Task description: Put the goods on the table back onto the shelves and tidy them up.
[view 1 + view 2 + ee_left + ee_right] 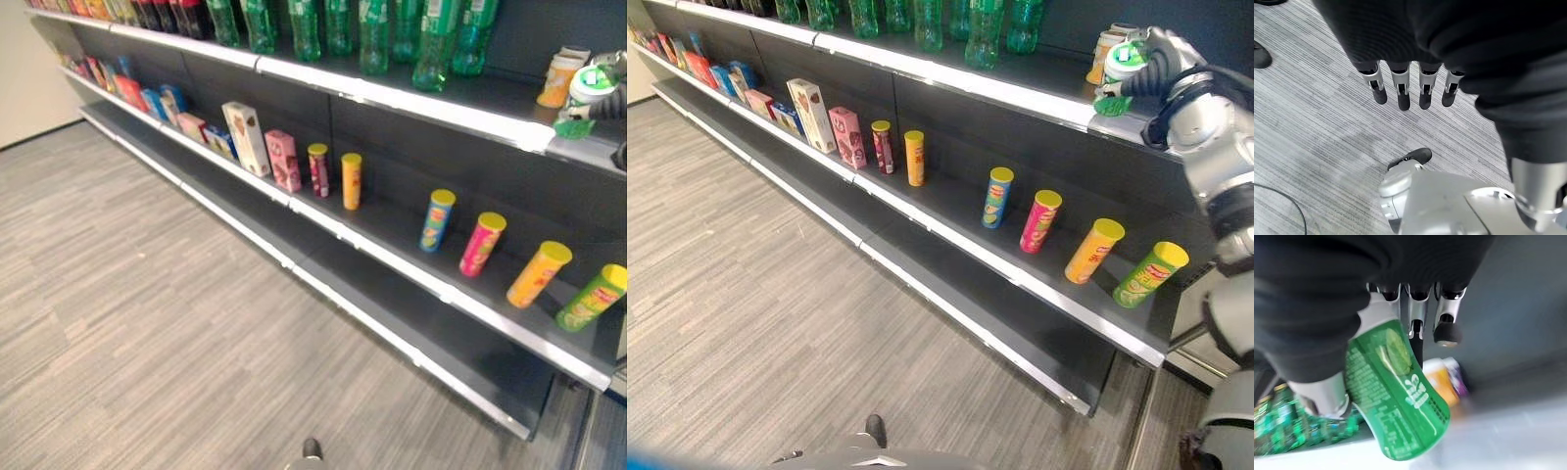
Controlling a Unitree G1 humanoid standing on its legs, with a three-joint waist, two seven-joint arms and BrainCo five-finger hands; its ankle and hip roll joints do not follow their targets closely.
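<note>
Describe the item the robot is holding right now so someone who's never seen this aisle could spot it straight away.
Start at the top shelf with its row of green bottles and follow it to the far right end. There the right hand grips a green cup with a white lid at the shelf's edge, beside an orange cup. It is the sole green cup.

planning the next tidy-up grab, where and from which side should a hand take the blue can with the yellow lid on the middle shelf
Grip the blue can around its middle, coming from the open aisle side at the shelf's front. It stands roughly upright as a slim cylinder, so fingers and thumb can likely wrap its round wall. The pink can stands apart from it, leaving room either side. The upper shelf overhangs it, so coming from above looks cramped.
</note>
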